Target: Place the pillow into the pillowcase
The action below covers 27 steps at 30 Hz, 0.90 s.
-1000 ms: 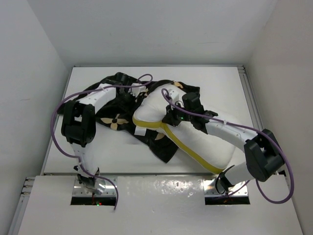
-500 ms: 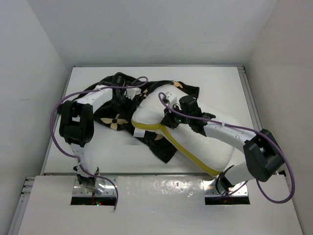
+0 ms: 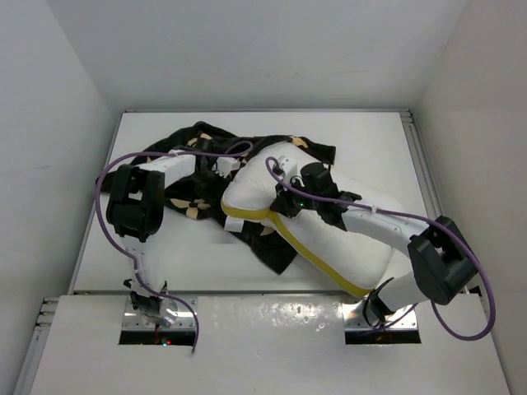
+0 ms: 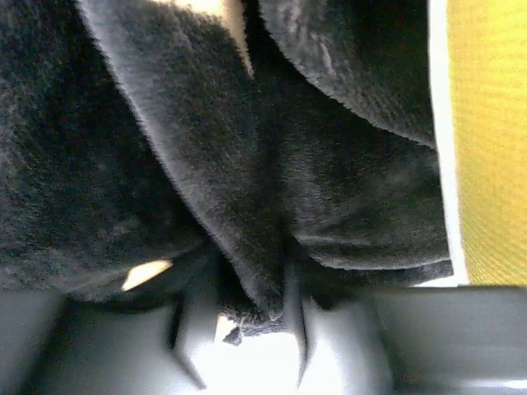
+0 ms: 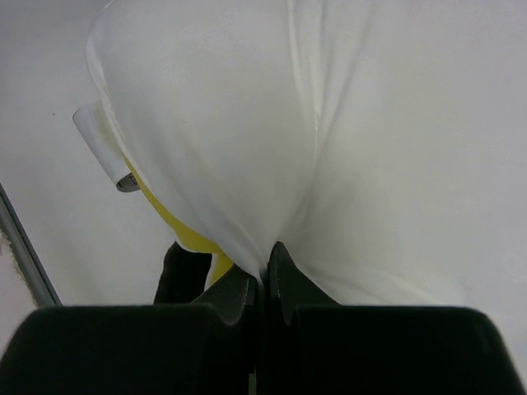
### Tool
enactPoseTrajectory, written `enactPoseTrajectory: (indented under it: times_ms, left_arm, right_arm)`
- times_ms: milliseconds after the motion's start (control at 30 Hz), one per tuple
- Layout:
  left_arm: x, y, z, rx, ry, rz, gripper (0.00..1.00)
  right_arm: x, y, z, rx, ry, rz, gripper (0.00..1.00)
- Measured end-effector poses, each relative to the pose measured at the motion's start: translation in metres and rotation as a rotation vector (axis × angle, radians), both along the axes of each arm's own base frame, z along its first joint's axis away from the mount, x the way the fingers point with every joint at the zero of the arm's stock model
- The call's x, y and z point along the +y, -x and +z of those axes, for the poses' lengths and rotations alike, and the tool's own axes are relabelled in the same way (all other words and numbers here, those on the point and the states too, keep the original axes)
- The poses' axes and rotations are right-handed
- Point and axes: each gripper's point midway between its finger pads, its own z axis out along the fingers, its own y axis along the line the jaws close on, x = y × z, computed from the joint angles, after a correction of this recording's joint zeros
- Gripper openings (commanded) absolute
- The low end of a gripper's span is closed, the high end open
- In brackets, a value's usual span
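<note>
One pillow (image 3: 329, 234), one pillowcase (image 3: 277, 252), one table (image 3: 375, 140)

The pillow (image 3: 329, 234) covers the right part of the pillowcase (image 3: 185, 206), and the right arm (image 3: 387, 220) hides a strip of the pillow. The left gripper (image 4: 247, 311) is blurred in its own camera, its fingertips buried in black folds. Any print on the tag (image 5: 103, 146) is too small to read.

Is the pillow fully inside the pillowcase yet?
No, the top view shows most of the white pillow lying bare, with the black pillowcase bunched beside and under it.
</note>
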Motion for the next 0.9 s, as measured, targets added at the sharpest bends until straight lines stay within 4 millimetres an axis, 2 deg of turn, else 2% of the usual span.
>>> enactPoseTrajectory:
  times_ms: [33, 100, 333, 700, 900]
  left_arm:
    - [0.0, 0.001, -0.001, 0.001, -0.001, -0.001, 0.14]
    - [0.001, 0.001, -0.002, 0.003, -0.004, -0.001, 0.01]
    - [0.01, -0.003, 0.003, -0.028, -0.052, 0.004, 0.0]
    - [0.049, -0.029, 0.034, -0.167, -0.126, 0.09, 0.0]
    - [0.057, -0.035, 0.047, -0.189, -0.119, 0.113, 0.0]
  right_arm:
    - [0.0, 0.0, 0.0, 0.0, 0.001, -0.001, 0.0]
    - [0.0, 0.0, -0.001, -0.001, 0.0, -0.002, 0.0]
    - [-0.001, 0.0, -0.003, 0.004, -0.001, -0.017, 0.0]
    - [0.003, -0.007, -0.006, 0.04, -0.061, -0.1, 0.0]
    - [0.009, -0.01, -0.017, 0.09, -0.087, -0.135, 0.0]
